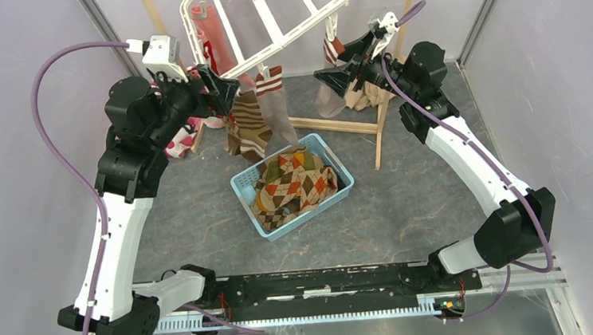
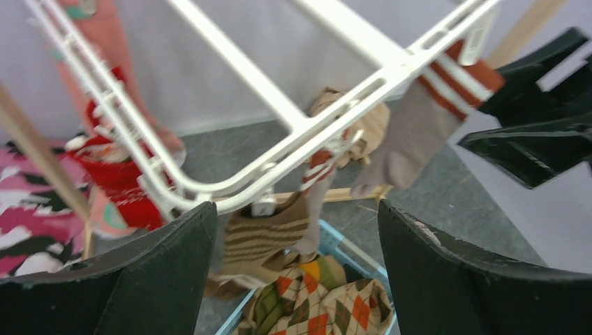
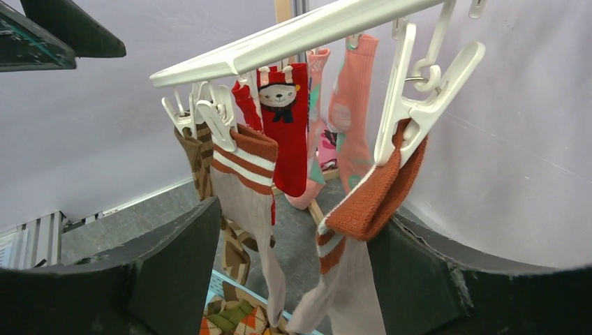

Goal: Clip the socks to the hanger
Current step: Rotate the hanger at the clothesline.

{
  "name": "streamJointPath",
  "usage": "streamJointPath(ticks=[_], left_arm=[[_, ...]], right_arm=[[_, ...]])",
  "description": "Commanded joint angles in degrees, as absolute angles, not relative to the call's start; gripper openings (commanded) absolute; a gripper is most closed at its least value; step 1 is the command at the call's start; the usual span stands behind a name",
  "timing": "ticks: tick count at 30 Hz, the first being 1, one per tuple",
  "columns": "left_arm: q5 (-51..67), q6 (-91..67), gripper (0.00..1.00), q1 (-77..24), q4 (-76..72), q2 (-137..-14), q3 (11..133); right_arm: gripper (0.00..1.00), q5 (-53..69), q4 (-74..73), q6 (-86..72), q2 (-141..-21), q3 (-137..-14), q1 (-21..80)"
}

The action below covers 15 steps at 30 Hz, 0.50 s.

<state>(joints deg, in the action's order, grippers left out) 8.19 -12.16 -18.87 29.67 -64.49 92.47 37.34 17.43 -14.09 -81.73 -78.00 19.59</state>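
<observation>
Both arms up at the hanger, socks clipped on.
Left gripper and right gripper both spread, holding nothing; argyle socks lie in the basket.

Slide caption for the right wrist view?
Open right gripper below the white hanger, with striped, red and pink socks clipped on.

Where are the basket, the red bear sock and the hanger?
basket (image 1: 246,205): top view, left rim.
red bear sock (image 3: 287,139): right wrist view, its middle.
hanger (image 3: 279,38): right wrist view, front bar.
</observation>
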Motion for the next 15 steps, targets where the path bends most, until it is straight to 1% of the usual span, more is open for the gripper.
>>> streamJointPath(ticks=[1,4,7,9,12,15], left_arm=[[1.50,-15.30,0.88,-16.92,33.33,-64.34,93.21],[1.96,-16.51,0.85,-15.26,33.70,-64.88,94.11],[4.88,-18.92,0.82,-14.00,31.71,-64.36,93.21],[7.47,-21.81,0.77,-13.77,29.03,-63.40,91.14],[12.20,-27.54,0.67,-13.80,22.89,-61.58,84.95],[15.67,-32.67,0.49,-13.80,16.41,-59.43,79.18]], right_arm=[[0.78,35.99,18.07,-14.45,-83.36,-81.50,19.50],[0.74,35.04,17.46,-14.73,-84.09,-82.13,19.50],[0.71,34.42,16.72,-14.81,-84.55,-82.61,19.46],[0.70,34.31,16.53,-14.62,-84.65,-82.62,19.44],[0.68,34.19,16.35,-14.34,-84.53,-82.53,19.57],[0.66,34.34,16.30,-14.30,-84.21,-82.29,19.69]])
